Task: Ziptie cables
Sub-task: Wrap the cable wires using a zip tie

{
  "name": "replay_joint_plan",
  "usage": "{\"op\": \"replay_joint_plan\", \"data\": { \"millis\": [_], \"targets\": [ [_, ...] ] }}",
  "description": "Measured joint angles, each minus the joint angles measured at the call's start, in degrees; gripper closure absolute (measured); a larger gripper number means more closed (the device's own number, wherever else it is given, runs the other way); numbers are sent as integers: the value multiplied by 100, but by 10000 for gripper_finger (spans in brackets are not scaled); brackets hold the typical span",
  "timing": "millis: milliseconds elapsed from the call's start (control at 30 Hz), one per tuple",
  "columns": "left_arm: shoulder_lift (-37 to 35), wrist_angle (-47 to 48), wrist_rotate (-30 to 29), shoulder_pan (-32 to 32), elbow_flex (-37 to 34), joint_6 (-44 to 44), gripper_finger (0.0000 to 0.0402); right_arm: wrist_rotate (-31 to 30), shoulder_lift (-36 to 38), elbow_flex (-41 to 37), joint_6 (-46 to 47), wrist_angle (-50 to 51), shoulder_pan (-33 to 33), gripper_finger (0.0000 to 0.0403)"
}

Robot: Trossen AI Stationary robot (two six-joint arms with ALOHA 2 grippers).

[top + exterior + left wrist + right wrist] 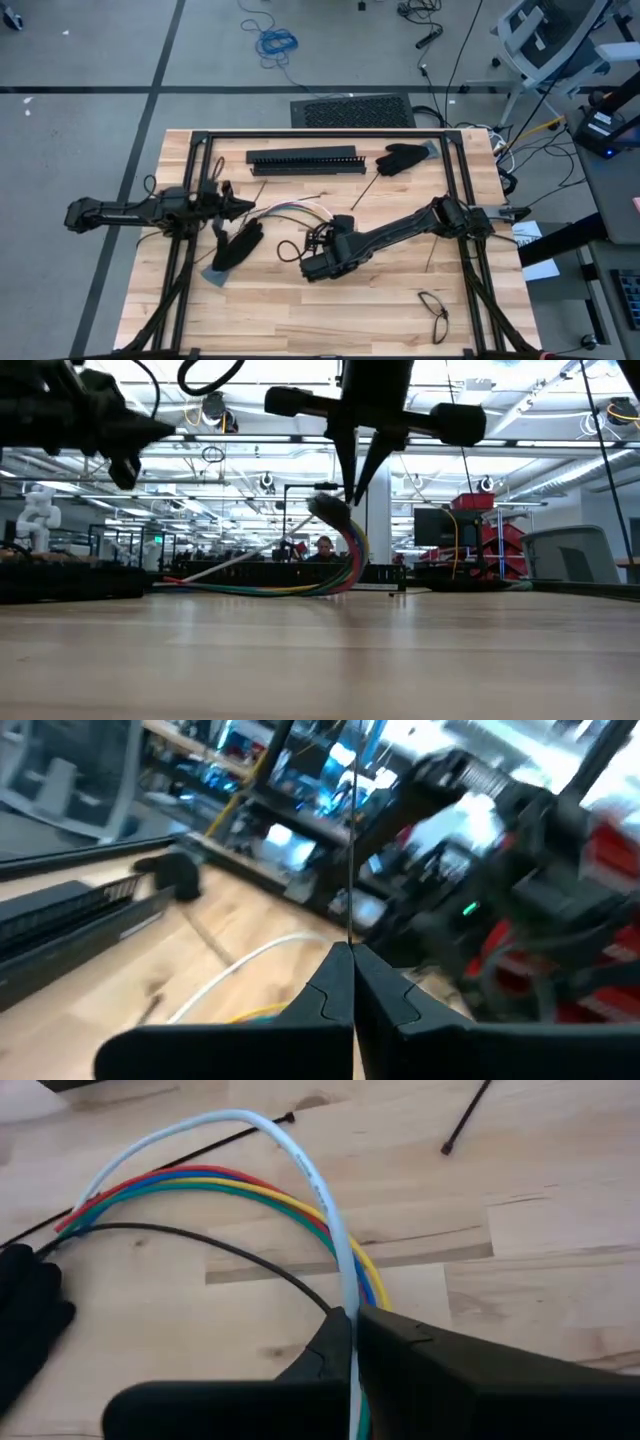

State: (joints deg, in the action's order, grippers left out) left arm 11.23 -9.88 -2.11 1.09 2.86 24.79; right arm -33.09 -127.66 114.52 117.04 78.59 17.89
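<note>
A pale wooden table (300, 310) stands in a workshop with grey floor. The cables (250, 1185) arc across its middle. The right gripper (352, 1325) is clamped on them; the left gripper (351, 960), fingers together, pinches a thin black strip (351, 840).

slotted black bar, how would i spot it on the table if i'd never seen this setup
Look at the wooden table from above and go to its far edge, inside the black frame. The long black slotted bar lies flat along that edge, left of a black glove. It alone is rigid, straight and ribbed; the cables curve.
</note>
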Motion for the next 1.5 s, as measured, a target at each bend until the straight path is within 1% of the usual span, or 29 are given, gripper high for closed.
{"op": "replay_joint_plan", "data": {
  "millis": [100, 233, 300, 367, 400, 467, 533, 633, 733, 767, 833, 900, 967, 1100, 1200, 1300, 1500],
  "targets": [
    [490, 25, -199, -14, -52, -265, 401, -26, 0, 2, 39, 212, -17, 402],
    [1260, -4, 134, -63, -52, -275, 401, -102, 154, 2, 223, 934, -54, 402],
    [1695, -10, 154, -137, -52, -291, 401, -118, 279, 3, 220, 1165, -77, 402],
    [2117, -171, 43, -192, -53, -306, 401, -139, 436, -104, -19, 1135, -128, 402],
    [2330, -392, -16, -203, -54, -304, 401, -94, 489, -161, -97, 1156, -150, 402],
    [2729, -1134, -32, -204, -54, -276, 401, -9, 570, -334, -168, 1125, -183, 402],
    [3081, -2240, -28, -204, -54, -163, 401, 38, 641, -573, -83, 1143, -186, 402],
    [3623, -3972, -30, -124, -48, 311, 401, 237, 874, -993, 141, 1154, -110, 402],
    [4241, -4824, -26, -7, -46, 958, 401, 394, 1200, -1535, 419, 1143, 95, 402],
    [4425, -4921, 32, 18, -41, 1056, 401, 485, 1326, -1732, 546, 1130, 165, 402],
    [4834, -4850, 383, -6, -9, 1030, 401, 708, 1640, -2139, 667, 1143, 332, 402],
    [5232, -4667, 855, -80, 131, 896, 401, 904, 1960, -2523, 683, 1143, 499, 402],
    [5620, -4405, 1122, -224, 281, 770, 401, 1024, 2252, -2871, 706, 1158, 656, 402],
    [6379, -3908, 1265, -558, 836, 439, 402, 1072, 2820, -3479, 715, 1143, 928, 402],
    [6828, -3391, 1252, -712, 1412, 287, 395, 903, 3185, -3853, 693, 1094, 1131, 402],
    [7174, -2785, 1192, -811, 2107, 206, 368, 733, 3494, -4167, 666, 1029, 1362, 402],
    [7822, -1987, 907, -957, 3596, -169, 285, 695, 3983, -4881, 667, 484, 1806, 402]
  ]
}}
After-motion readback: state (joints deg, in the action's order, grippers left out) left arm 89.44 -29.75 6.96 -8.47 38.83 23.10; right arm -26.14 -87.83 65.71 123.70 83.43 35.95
